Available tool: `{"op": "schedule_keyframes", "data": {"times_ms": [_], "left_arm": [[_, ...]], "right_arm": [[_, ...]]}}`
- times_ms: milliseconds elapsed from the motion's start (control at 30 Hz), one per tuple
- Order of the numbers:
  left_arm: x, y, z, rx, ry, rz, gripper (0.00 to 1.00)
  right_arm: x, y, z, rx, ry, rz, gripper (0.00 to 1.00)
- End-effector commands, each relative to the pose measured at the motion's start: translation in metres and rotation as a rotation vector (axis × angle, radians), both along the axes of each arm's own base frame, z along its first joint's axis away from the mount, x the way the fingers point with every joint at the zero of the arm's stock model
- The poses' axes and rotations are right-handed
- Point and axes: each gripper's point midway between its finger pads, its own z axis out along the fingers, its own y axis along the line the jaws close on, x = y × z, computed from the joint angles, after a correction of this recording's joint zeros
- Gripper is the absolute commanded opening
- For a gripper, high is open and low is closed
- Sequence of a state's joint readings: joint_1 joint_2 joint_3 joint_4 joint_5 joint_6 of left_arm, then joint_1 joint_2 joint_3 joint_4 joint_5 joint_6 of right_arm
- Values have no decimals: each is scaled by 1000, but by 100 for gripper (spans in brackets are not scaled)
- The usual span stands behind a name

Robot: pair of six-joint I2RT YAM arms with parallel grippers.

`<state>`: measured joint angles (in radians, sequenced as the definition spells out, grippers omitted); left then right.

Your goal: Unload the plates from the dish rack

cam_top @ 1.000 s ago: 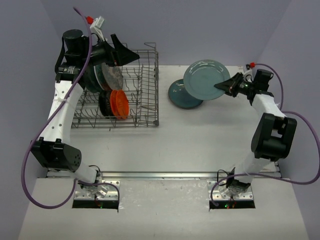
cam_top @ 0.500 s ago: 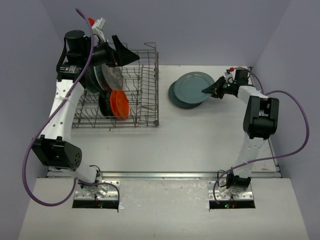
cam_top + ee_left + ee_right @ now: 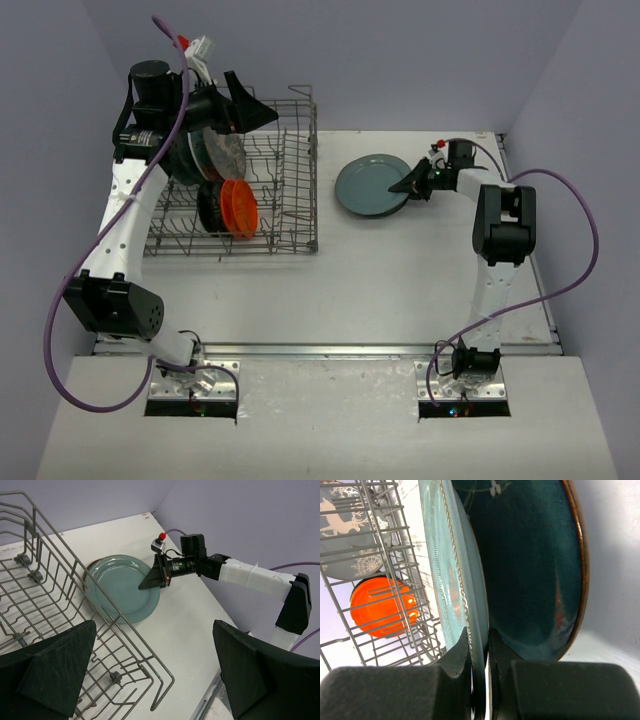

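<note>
The white table [image 3: 400, 280] sits between pale purple walls [image 3: 400, 60]. The wire dish rack [image 3: 313, 190] stands on the table's left side, with an orange plate [image 3: 238, 207] and a black plate [image 3: 211, 205] upright inside. Right of the rack, a grey-blue plate [image 3: 368, 183] lies on a dark teal plate [image 3: 530, 570] — both out on the table. The right gripper [image 3: 405, 186] pinches the grey-blue plate's right edge. The left gripper [image 3: 152, 672] hangs above the rack, fingers spread wide, holding nothing.
</note>
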<state>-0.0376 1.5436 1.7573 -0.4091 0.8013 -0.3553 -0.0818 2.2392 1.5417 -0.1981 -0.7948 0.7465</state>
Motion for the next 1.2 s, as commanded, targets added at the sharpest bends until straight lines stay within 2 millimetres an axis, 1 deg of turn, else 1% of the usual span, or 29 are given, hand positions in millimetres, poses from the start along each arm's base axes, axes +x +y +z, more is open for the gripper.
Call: {"op": "schedule_keyframes", "data": {"times_ms": [0, 33, 133, 167, 233, 300, 367, 433, 600, 667, 733, 767, 800, 867, 967, 1067, 1167], "left_arm": [[0, 1, 10, 2, -48, 2, 100], [0, 1, 10, 2, -46, 2, 100], [0, 1, 8, 1, -42, 1, 100], [1, 1, 8, 1, -41, 2, 100], [1, 1, 8, 1, -41, 4, 100], [1, 1, 7, 1, -38, 5, 100], [1, 2, 7, 0, -36, 10, 100], [2, 3, 5, -1, -29, 15, 100], [2, 2, 6, -7, -29, 16, 100], [2, 2, 5, -7, -27, 13, 100], [1, 2, 5, -7, -27, 13, 100], [1, 2, 5, -7, -26, 13, 100], [1, 2, 5, -7, -26, 13, 100], [1, 2, 5, -7, -26, 12, 100], [2, 2, 4, -7, -25, 13, 100], [3, 2, 5, -8, -26, 14, 100], [2, 2, 6, -8, -28, 13, 100]], "right_arm": [[22, 8, 49, 35, -168, 66, 0], [22, 9, 47, 33, -162, 70, 0], [22, 9, 43, 10, -157, 74, 5], [23, 7, 40, -9, -156, 72, 11], [23, 4, 32, -66, -138, 69, 25], [24, 2, 29, -119, -142, 75, 34], [23, -3, 24, -170, -124, 63, 39], [24, -9, 24, -218, -134, 55, 41], [25, -14, 21, -326, -129, 50, 43], [26, -17, 19, -399, -127, 56, 45], [30, -24, 19, -478, -130, 58, 46], [29, -24, 17, -512, -123, 64, 46], [26, -19, 15, -546, -116, 82, 48], [28, -20, 16, -619, -128, 90, 54], [28, -19, 21, -688, -147, 92, 61], [29, -22, 24, -756, -163, 99, 72], [31, -21, 26, -800, -173, 107, 76]]}}
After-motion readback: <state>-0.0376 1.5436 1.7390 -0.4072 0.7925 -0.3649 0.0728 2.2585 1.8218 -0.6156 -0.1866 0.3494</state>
